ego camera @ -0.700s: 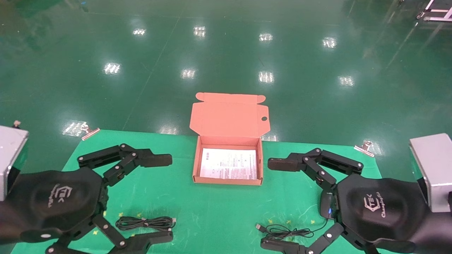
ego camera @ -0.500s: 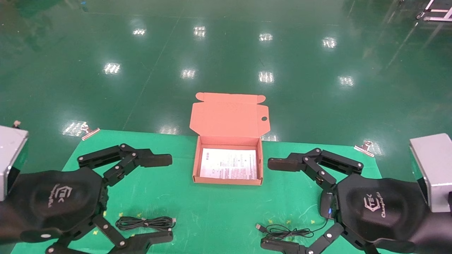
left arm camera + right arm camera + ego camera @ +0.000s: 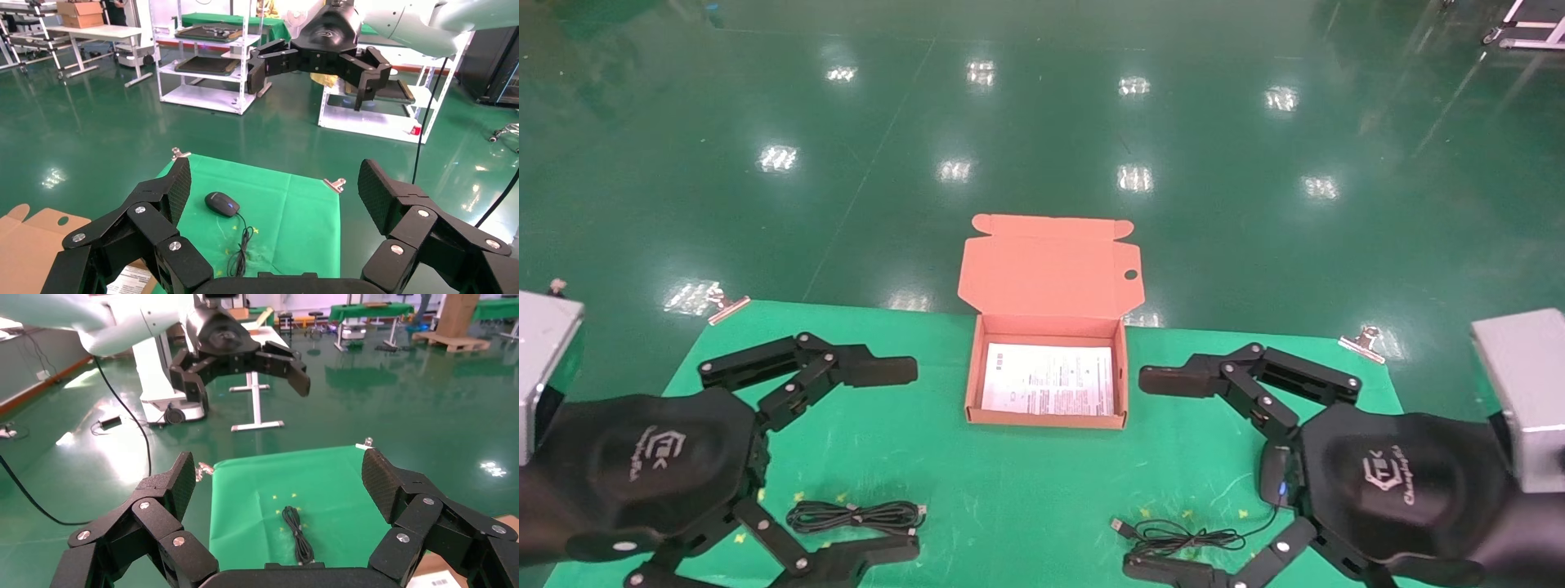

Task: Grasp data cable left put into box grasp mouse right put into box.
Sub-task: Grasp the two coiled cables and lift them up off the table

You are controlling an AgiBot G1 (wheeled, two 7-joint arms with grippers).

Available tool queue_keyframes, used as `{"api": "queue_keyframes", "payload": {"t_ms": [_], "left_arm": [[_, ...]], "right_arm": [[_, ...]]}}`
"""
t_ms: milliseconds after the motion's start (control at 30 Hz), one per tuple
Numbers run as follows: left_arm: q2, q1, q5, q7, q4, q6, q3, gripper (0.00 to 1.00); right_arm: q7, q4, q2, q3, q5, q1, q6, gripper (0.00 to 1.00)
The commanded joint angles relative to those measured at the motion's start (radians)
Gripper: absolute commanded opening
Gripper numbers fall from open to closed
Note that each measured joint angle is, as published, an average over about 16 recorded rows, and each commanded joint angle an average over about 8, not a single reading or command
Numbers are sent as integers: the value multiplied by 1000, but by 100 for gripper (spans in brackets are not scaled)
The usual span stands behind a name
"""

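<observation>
nothing shifts noticeably. both tools are spread wide and empty. data cable [image 3: 856, 516] is limp and light, so pinch mid-bundle; it lies on the desk [image 3: 1009, 482] between the left tool [image 3: 891, 461] fingers. mouse [image 3: 1274, 476] sits under the right tool. box [image 3: 1047, 418] is open between them.

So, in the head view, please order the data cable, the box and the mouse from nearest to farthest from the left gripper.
1. The data cable: lies on the green cloth between the fingers of the open left gripper, near its lower finger.
2. The box: open, at the table's middle.
3. The mouse: far right, partly hidden under the right gripper.
</observation>
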Motion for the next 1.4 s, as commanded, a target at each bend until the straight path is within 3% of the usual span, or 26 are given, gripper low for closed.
{"api": "queue_keyframes", "payload": {"t_ms": [33,300,500,733,967,1167,1400], "left_arm": [[0,0,2,1,-2,2,1,100],[23,-85,143,-48,13,25,80,100],[58,-167,301,-80,25,29,155,100],[133,-250,507,-88,43,28,253,100],[221,-310,749,-80,49,11,365,100],[292,-320,960,-88,53,-45,453,100],[360,-303,1161,-116,87,-137,523,100]], "right_arm": [[0,0,1,-1,-1,-2,0,100],[-36,27,30,-28,-133,37,8,100],[-95,46,29,-77,-295,107,-12,100],[-235,65,-12,-194,-597,223,-41,100],[-355,68,-86,-334,-900,292,-23,100],[-364,66,-136,-406,-1057,286,18,100],[-306,56,-169,-440,-1170,213,116,100]]}}
